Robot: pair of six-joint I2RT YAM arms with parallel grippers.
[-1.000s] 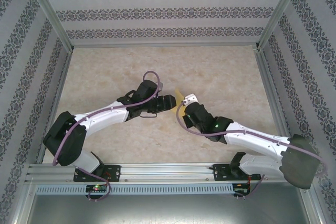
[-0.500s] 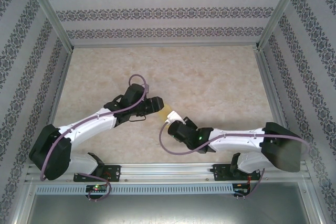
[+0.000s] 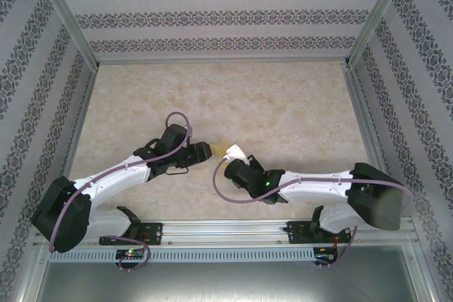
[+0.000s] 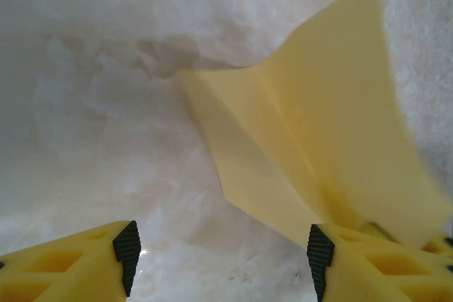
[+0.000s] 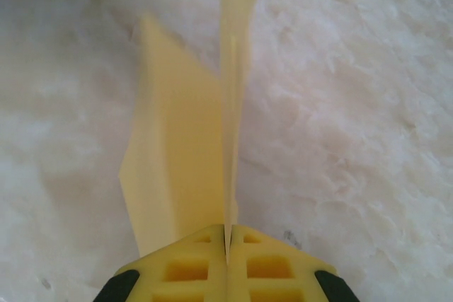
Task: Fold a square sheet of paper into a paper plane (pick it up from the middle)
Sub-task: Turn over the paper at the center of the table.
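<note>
Your right gripper (image 5: 228,235) pinches the half-folded paper plane (image 5: 177,167) along its centre crease, low over the table (image 3: 297,104); your left gripper (image 4: 223,256) hovers alongside, jaws wide and empty, likely to press a wing

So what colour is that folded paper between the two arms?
The folded paper is plain light yellow, unpatterned; clearest in the left wrist view.

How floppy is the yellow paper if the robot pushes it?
Probably floppy: the paper is thin and its free edge curves. The creases likely stiffen it some, since it sticks out from the shut right gripper without sagging. It looks very light, so a push would probably slide it.
</note>
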